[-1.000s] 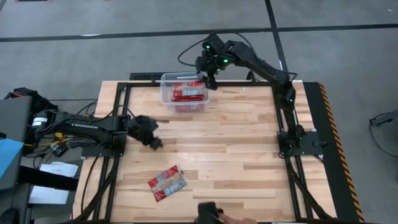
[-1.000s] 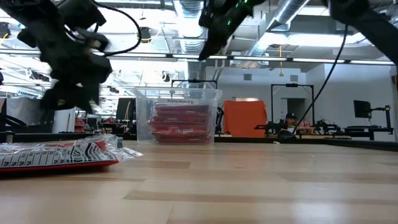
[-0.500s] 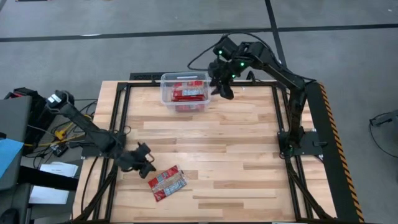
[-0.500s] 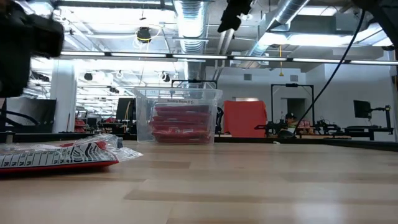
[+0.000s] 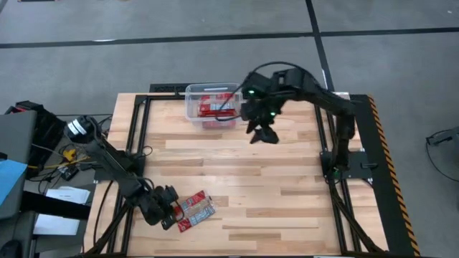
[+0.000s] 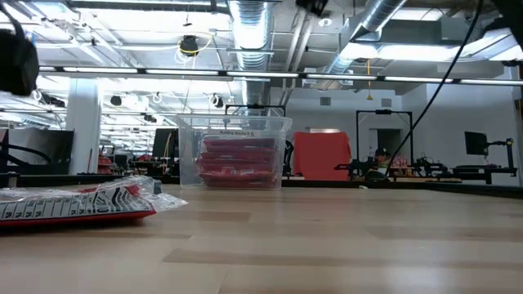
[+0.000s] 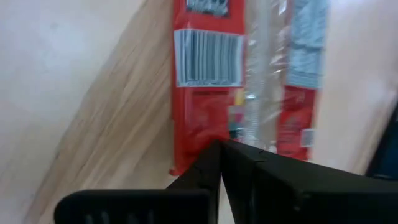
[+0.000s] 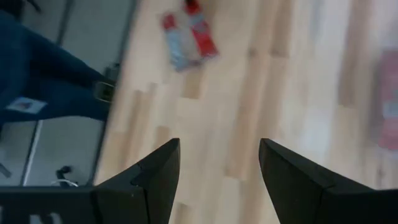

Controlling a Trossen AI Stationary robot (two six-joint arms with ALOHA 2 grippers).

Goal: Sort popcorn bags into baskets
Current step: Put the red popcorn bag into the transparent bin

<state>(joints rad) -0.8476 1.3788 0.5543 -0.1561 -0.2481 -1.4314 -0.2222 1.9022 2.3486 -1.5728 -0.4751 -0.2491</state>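
The left pincer [image 5: 170, 213], which 0.5 s earlier hung a little short of the loose popcorn bag [image 5: 194, 211], had dropped to its near end at the front-left of the wooden surface [image 5: 287, 186], its fingers [image 7: 205, 171] pressed together just over the red wrapper with the barcode [image 7: 208, 57]. The right pincer [image 5: 262, 134] had swung away from the basket [image 5: 212, 106] and out over the bare planks beside it, fingers [image 8: 149, 174] spread wide and holding nothing.

The loose popcorn bag lay flat, glossy red film with pale printed panels and a clear crinkled seam down the middle. From the low camera it showed as a thin, wrinkled slab [image 6: 78, 204] at the left edge. The basket, a clear rectangular plastic bin with rounded corners and a rim, stood at the back of the surface with a stack of red packets [image 6: 237, 161] visible through its wall [image 6: 189, 151].

The surface was pale butcher-block strips in a black metal frame [image 5: 140, 129]. A person's dark-clothed leg [image 8: 43, 74] showed beyond the surface edge in the right wrist camera, near the loose bag [image 8: 189, 32].
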